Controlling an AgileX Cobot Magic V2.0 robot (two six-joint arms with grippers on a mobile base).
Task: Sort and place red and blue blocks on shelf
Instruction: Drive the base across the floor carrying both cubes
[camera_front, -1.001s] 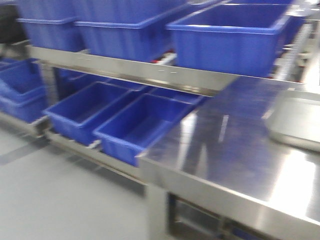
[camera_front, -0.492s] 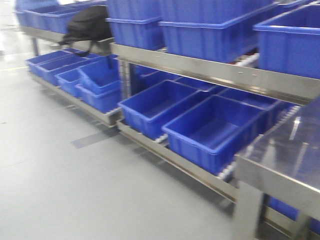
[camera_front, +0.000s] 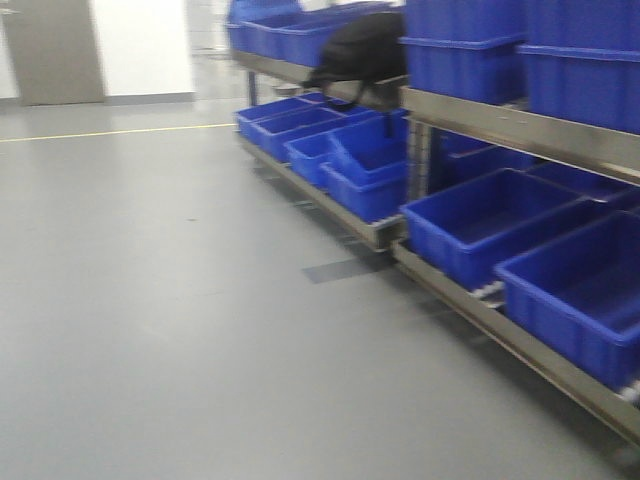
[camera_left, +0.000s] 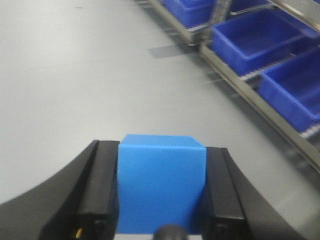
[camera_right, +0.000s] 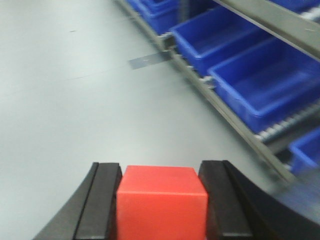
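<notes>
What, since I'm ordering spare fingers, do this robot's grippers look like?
The left gripper and right gripper look alike: each has two flat, rectangular matte-black pads backed by curved black outer shells. No cables show. The left wrist view adds a small rounded dark knob at bottom centre.

The left gripper (camera_left: 161, 151) occupies the bottom edge of the frame. Its two black fingers (camera_left: 102, 190) press against the left and right faces of the blue block (camera_left: 161, 187), which sits upright between them with its top face visible. Behind it lies a grey floor (camera_left: 75, 75) bearing a darker rectangular patch (camera_left: 165, 51). The shelf (camera_left: 260, 105) runs diagonally along the right edge of the floor. Its lower level carries large blue bins (camera_left: 255, 40) on white roller tracks (camera_left: 312, 131). The picture is slightly blurred.
</notes>
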